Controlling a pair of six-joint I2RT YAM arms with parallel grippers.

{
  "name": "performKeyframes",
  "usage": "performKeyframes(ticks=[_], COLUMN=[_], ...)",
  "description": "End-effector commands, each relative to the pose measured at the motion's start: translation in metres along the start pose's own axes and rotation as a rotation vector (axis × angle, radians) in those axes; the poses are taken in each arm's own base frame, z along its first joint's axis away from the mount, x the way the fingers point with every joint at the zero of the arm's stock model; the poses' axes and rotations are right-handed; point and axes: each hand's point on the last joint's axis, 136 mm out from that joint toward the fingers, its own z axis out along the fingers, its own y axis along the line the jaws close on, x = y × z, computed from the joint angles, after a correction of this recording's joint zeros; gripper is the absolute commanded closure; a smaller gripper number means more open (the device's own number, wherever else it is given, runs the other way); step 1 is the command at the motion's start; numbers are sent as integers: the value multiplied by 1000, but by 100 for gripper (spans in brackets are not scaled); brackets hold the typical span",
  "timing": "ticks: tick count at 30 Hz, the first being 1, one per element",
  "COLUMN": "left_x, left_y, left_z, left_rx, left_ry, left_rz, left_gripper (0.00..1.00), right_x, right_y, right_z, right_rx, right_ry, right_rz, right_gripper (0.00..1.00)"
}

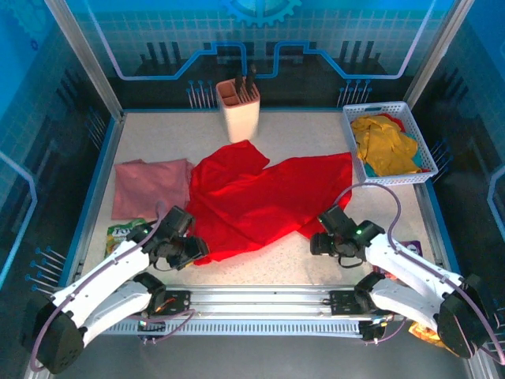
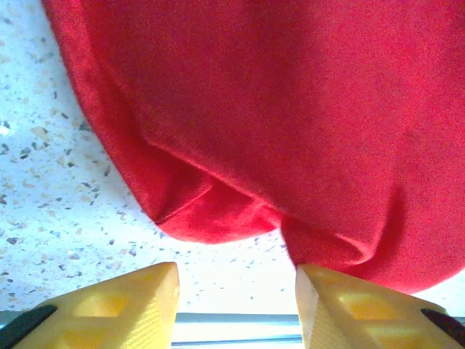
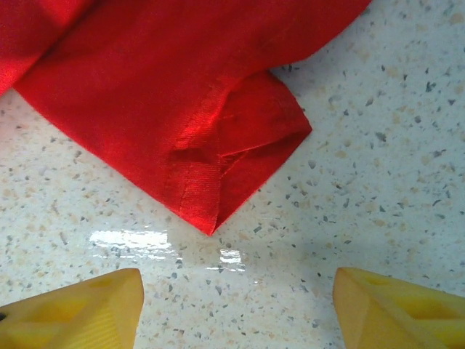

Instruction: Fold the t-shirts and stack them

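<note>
The red t-shirt (image 1: 260, 201) lies spread and rumpled in the middle of the table (image 1: 316, 134), its near hem bunched towards the left arm and a folded corner reaching towards the right arm. In the left wrist view the left claw (image 2: 236, 291) sits low at that rounded hem with its yellow fingers (image 2: 145, 298) spread, bare table between them and the cloth lapping at the tip of one finger. The right claw (image 3: 240, 291) is spread wide just short of the red corner, pinching nothing. A folded pink t-shirt (image 1: 150, 185) lies just left of the red one. Yellow t-shirts (image 1: 387, 146) are heaped in a white basket (image 1: 398, 180) at the back right. A beige holder (image 1: 238, 110) stands at the back, and a green packet (image 1: 122, 233) lies near the pink tee.
</note>
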Motion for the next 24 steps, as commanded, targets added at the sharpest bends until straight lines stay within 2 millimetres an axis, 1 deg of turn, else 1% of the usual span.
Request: performKeyframes(ticks=[1, 6, 9, 13, 14, 16, 19, 24], left_x=[5, 13, 18, 17, 16, 11, 6, -3], left_y=[8, 13, 17, 23, 24, 26, 20, 8], left_z=[7, 7, 6, 16, 19, 23, 26, 30], left_rx=[-24, -45, -72, -85, -90, -114, -134, -125], left_ry=[5, 6, 13, 3, -5, -21, -27, -47], left_rz=[-58, -52, -43, -46, -45, -32, -4, 19], left_gripper=[54, 53, 53, 53, 52, 46, 41, 41], right_x=[-2, -5, -10, -21, -22, -23, -27, -34], right_y=[7, 13, 13, 17, 18, 18, 14, 13], right_z=[9, 18, 21, 24, 25, 28, 27, 24], right_rx=[-18, 0, 32, 46, 46, 65, 113, 124], right_ry=[-18, -9, -17, -48, -46, -36, -36, -67], right_rz=[36, 12, 12, 6, 4, -1, -14, -8], right_gripper=[31, 33, 42, 49, 51, 53, 60, 68])
